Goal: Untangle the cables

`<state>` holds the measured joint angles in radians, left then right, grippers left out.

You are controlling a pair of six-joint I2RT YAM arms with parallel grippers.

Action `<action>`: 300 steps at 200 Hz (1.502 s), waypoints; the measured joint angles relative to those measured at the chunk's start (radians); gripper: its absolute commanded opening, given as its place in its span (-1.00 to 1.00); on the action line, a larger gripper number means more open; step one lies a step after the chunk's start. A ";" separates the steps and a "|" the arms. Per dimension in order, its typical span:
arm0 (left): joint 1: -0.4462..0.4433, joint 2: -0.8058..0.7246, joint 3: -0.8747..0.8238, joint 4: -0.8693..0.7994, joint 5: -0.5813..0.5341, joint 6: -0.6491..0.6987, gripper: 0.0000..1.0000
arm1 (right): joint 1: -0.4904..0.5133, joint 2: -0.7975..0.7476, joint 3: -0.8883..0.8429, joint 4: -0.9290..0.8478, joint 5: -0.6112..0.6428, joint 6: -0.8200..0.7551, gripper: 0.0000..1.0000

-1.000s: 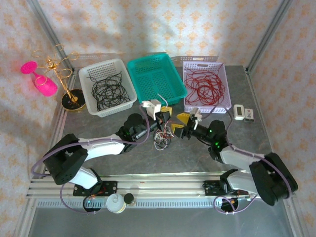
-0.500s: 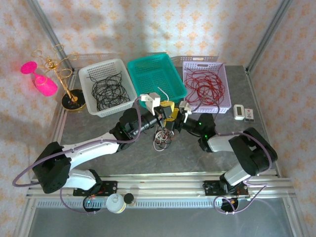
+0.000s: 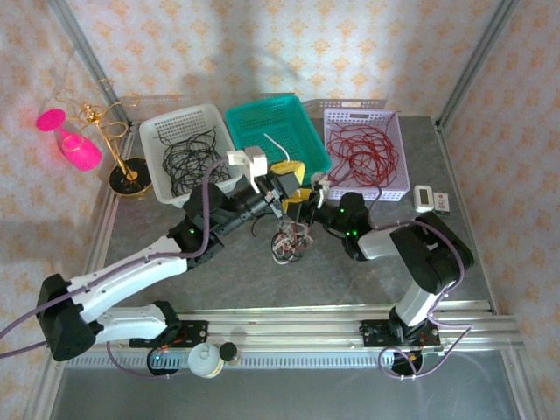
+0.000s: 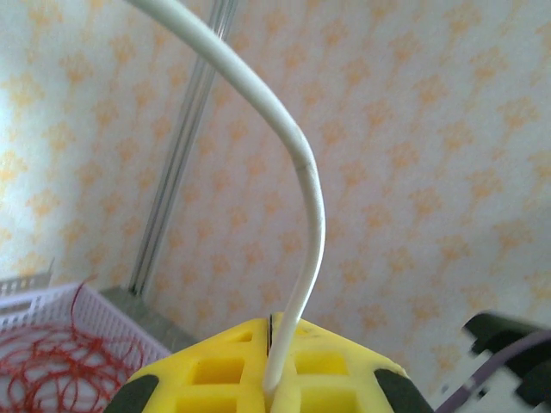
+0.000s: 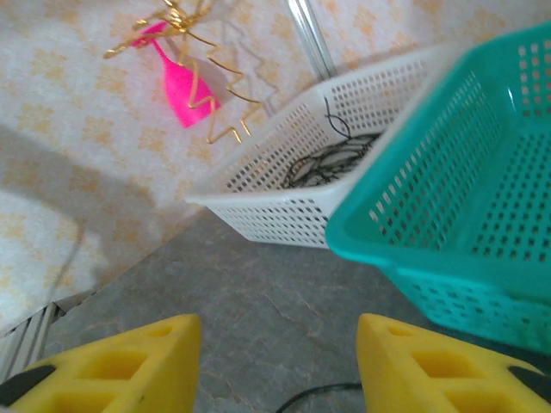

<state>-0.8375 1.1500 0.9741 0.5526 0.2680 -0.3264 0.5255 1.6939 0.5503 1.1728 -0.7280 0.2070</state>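
A small clump of tangled cables (image 3: 291, 241) in red, white and black lies on the grey table between the two arms. My left gripper (image 3: 287, 173) is raised above and behind the clump. Its yellow jaws (image 4: 274, 331) are shut on a white cable (image 4: 301, 258), which curves up and away from them; its free end (image 3: 274, 143) pokes up over the teal basket. My right gripper (image 3: 302, 201) sits well below the left one, just above the clump. Its yellow fingers (image 5: 129, 361) are spread, with bare table between them and a bit of black cable (image 5: 318, 394) below.
Along the back stand a white basket (image 3: 188, 122) with black cables (image 3: 192, 162), a teal basket (image 3: 262, 114), and a lilac basket (image 3: 398, 166) with red cables (image 3: 363, 153). A gold wire stand (image 3: 118, 144) and pink glass (image 3: 74, 144) are at far left. Two small devices (image 3: 433, 199) lie at right.
The left gripper has risen, pulling the white cable up. The right gripper has slid left to the clump and its fingers have narrowed.
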 measured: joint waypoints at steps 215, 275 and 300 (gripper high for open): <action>0.016 0.211 0.982 -0.606 -0.319 0.368 -1.00 | 0.000 0.117 0.051 -0.183 0.127 0.119 0.01; 0.022 0.366 1.280 -0.623 -0.348 0.530 -1.00 | 0.013 0.117 0.074 -0.317 0.189 0.084 0.04; 0.022 0.402 1.375 -0.622 -0.356 0.580 -1.00 | 0.019 0.117 0.106 -0.432 0.244 0.043 0.07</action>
<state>-0.8154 1.5517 2.3489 -0.0696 -0.0883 0.2539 0.5449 1.8111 0.6567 0.7406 -0.4839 0.2504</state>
